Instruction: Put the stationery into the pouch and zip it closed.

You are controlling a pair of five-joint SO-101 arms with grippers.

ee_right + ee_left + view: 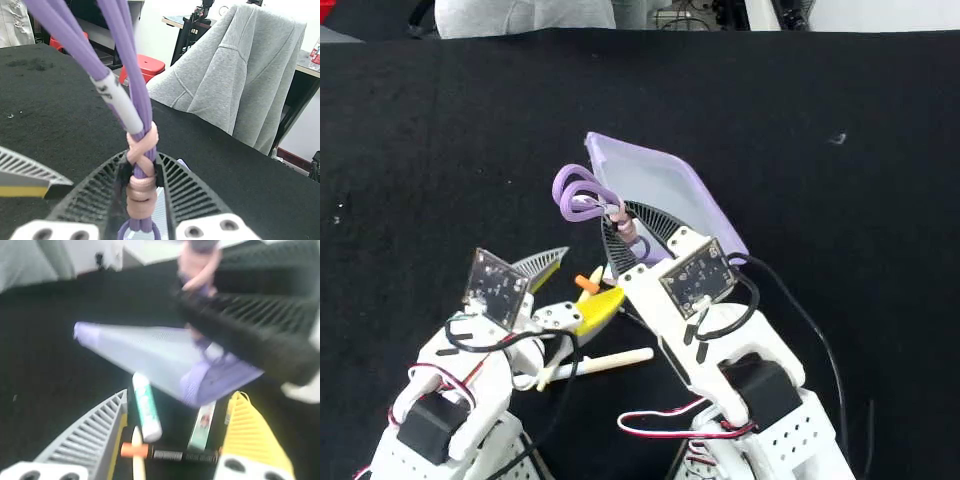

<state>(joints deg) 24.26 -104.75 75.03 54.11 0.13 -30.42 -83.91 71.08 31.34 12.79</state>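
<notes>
The left arm [470, 390] and right arm [790, 420] are wearing white printed plastic shells around black servo blocks [430, 425]. The left claw [181, 394] is showing one grey ribbed finger [90, 440] and one yellow ribbed finger [247, 440]. The right claw [142, 160] is showing black ribbed fingers [190, 195]. Red-and-white wires [660, 425] are looping toward six o'clock in the high view, and a black cable [820, 340] is trailing at four o'clock.

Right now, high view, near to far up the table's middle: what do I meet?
Cream-coloured stick → orange-capped pen → lilac translucent pouch → grey cloth beyond the far edge. The purple cord loop overlaps the pouch, so it is omitted.
</notes>
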